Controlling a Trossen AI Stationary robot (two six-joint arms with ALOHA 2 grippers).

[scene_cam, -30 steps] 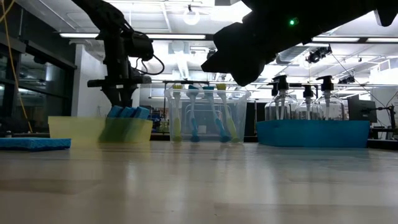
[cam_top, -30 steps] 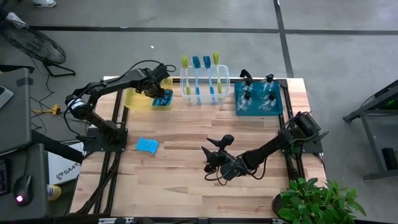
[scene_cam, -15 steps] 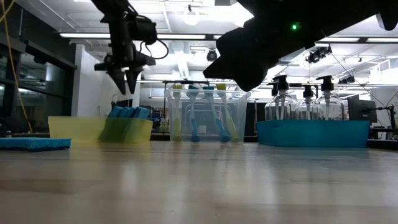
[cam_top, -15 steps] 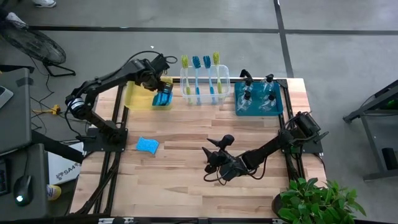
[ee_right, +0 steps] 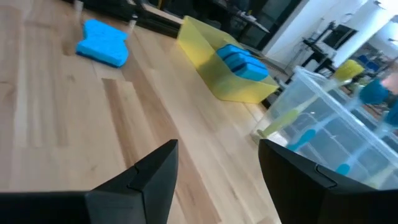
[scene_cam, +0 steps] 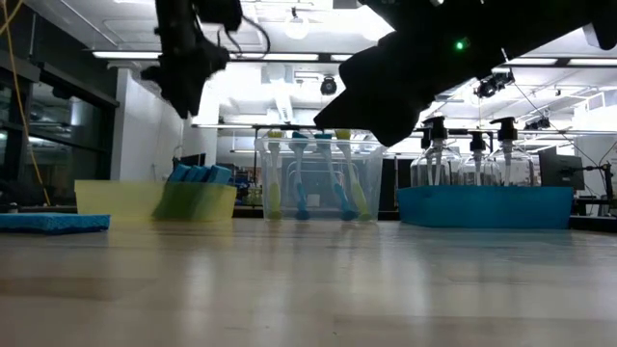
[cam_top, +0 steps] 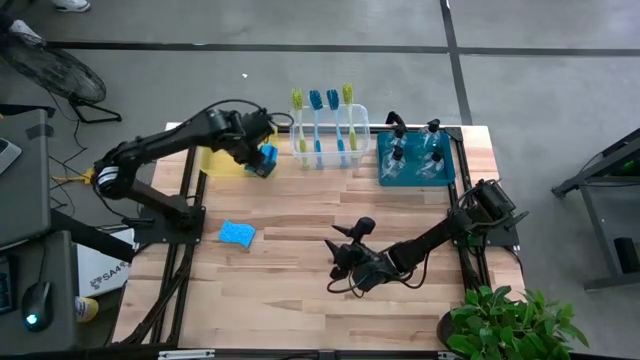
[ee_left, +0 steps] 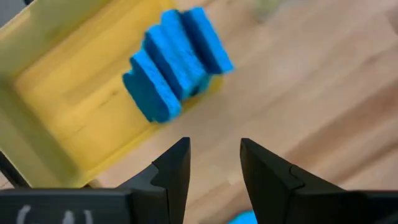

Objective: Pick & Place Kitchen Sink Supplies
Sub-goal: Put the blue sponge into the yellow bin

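Sponges (cam_top: 264, 157) stand bunched in the yellow bin (cam_top: 215, 161) at the table's far left; the left claw (ee_left: 213, 163) hovers above, parted and empty. One sponge (cam_top: 237, 233) lies nearer; the right claw (ee_right: 217, 163) gapes, empty.

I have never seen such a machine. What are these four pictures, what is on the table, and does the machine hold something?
It is a robot with two dark arms at a wooden table. One picture looks down from above, one looks level along the tabletop, and two come from cameras on the wrists. A yellow bin holds blue sponges, a clear bin holds dish brushes, and a teal bin holds pump bottles. One loose sponge lies on the table. The left gripper hangs open above the yellow bin, and the right gripper waits open mid-table. Neither holds anything.
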